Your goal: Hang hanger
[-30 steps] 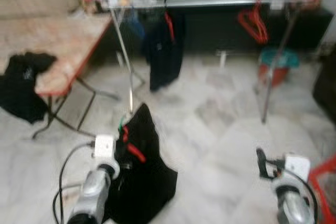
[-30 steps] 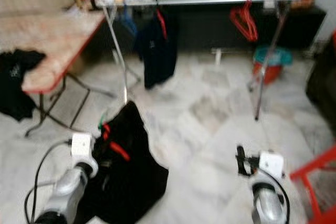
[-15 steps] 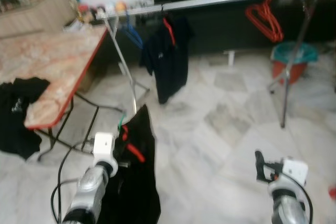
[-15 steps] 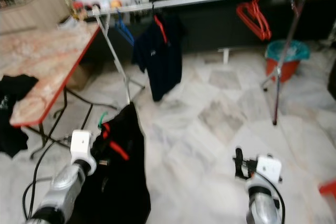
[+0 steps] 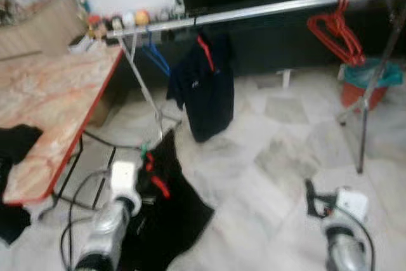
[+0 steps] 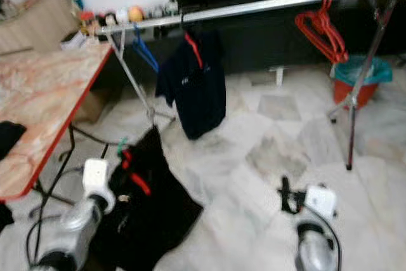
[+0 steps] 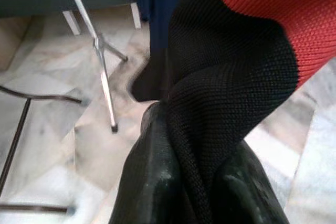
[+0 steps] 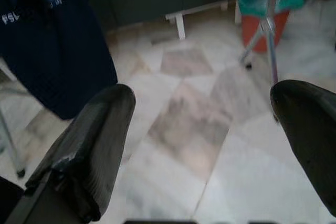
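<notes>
— Our left gripper (image 5: 147, 168) is clamped on the black garment (image 5: 172, 211) with its red-striped collar (image 5: 158, 184), low before the clothes rail (image 5: 254, 12).
— Right gripper (image 8: 210, 145) spread wide, holding nothing, below that rail.

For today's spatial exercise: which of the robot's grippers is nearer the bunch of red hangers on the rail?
Right. The right gripper hangs open below the red hangers, on their side of the room. The left gripper, shut on a black garment, is far across, near the table.
</notes>
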Controlling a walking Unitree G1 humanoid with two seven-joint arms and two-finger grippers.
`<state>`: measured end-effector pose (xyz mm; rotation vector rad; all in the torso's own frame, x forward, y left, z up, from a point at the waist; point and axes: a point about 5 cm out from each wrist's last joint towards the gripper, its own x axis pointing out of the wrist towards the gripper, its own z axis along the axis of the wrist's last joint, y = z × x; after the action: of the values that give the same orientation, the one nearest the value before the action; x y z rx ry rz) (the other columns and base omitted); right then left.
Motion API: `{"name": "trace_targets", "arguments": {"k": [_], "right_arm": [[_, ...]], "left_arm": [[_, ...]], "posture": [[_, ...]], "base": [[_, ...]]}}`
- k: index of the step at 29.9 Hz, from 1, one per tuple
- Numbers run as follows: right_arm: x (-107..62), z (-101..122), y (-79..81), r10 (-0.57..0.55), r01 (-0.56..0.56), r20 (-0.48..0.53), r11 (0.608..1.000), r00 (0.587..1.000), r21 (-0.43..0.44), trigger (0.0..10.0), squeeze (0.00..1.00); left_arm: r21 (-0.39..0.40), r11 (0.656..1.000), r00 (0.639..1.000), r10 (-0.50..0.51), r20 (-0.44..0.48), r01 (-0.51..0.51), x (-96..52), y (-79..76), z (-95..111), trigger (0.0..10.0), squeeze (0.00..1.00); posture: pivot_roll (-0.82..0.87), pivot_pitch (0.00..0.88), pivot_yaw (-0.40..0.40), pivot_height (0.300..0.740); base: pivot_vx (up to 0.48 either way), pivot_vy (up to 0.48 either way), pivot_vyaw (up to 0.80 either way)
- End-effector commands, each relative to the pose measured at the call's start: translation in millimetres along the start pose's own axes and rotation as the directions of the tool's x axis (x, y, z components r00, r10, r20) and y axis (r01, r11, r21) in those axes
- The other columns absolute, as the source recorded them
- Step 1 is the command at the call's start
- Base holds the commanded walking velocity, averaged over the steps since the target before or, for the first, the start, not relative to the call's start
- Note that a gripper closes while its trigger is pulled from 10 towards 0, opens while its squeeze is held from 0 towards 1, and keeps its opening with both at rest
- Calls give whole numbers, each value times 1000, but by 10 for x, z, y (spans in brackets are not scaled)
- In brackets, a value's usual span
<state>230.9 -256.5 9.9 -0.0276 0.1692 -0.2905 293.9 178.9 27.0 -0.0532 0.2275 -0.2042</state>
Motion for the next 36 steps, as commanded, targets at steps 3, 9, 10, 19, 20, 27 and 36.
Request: {"name": "trace_targets", "arguments": {"k": [3, 9, 10, 19, 20, 27, 36], "right_arm": [[3, -14, 161, 37, -37, -7, 999, 999, 22, 10000, 0], [3, -14, 161, 37, -37, -7, 999, 999, 22, 10000, 0], [3, -14, 161, 37, -37, -7, 999, 999, 22, 10000, 0], [3, -14, 161, 37, -37, -7, 999, 999, 22, 10000, 0], [3, -14, 161, 37, -37, -7, 999, 999, 22, 10000, 0], [82, 27, 161, 61, -61, -22, 998, 998, -5, 10000, 0], [91, 23, 129, 58, -59, -28, 998, 998, -17, 10000, 0]], "left_arm": [[33, 999, 999, 41, 26, -42, -24, 164, 95, 10000, 0], [33, 999, 999, 41, 26, -42, -24, 164, 95, 10000, 0], [33, 999, 999, 41, 26, -42, -24, 164, 95, 10000, 0], [33, 999, 999, 41, 26, -42, -24, 164, 95, 10000, 0], [33, 999, 999, 41, 26, -42, -24, 164, 95, 10000, 0], [12, 999, 998, 50, 34, -51, -56, 135, 45, 10000, 0], [13, 996, 996, 84, 25, -84, -133, 206, -20, 10000, 0]], "posture": [[-128, 0, 175, 740], [-128, 0, 175, 740], [-128, 0, 175, 740], [-128, 0, 175, 740], [-128, 0, 175, 740], [-70, 0, 81, 740], [-68, 0, 78, 740]], "base": [[480, 0, 0], [480, 0, 0], [480, 0, 0], [480, 0, 0], [480, 0, 0], [343, 0, -221], [0, 0, -410]]}}
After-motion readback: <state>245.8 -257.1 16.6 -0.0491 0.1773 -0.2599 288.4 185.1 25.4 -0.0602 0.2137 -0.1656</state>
